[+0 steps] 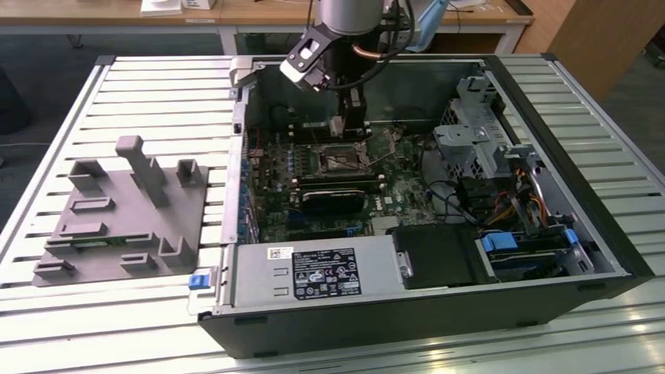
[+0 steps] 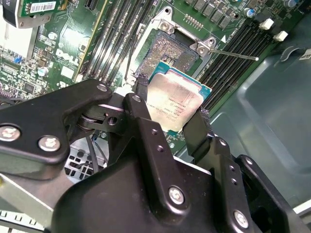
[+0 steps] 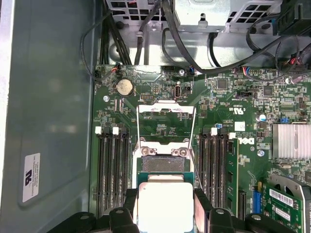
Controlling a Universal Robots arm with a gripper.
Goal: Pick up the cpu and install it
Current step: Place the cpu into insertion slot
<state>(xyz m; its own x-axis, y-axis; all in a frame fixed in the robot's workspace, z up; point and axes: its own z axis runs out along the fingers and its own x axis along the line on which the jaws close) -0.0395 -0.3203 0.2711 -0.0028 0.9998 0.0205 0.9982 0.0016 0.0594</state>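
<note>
The cpu (image 2: 176, 99) is a small square chip with a silver metal top, and my gripper (image 2: 170, 110) is shut on it, one black finger on each of two opposite edges. It hangs tilted just above the open socket (image 2: 171, 51), partly over the socket's near edge. In the first wrist view the cpu (image 3: 165, 204) sits between the fingers (image 3: 130, 206), just short of the socket (image 3: 163, 165), whose metal load plate (image 3: 165, 119) is swung open. In the exterior view the gripper (image 1: 351, 134) reaches down into the open computer case above the socket (image 1: 341, 160).
Memory slots (image 3: 112, 170) flank the socket on both sides, and a thin metal lever (image 2: 235, 55) sticks out beside it. Cables (image 3: 146, 34) and a drive cage (image 1: 473, 144) crowd the case. A grey plastic tray (image 1: 120, 214) lies on the slatted table at the exterior view's left.
</note>
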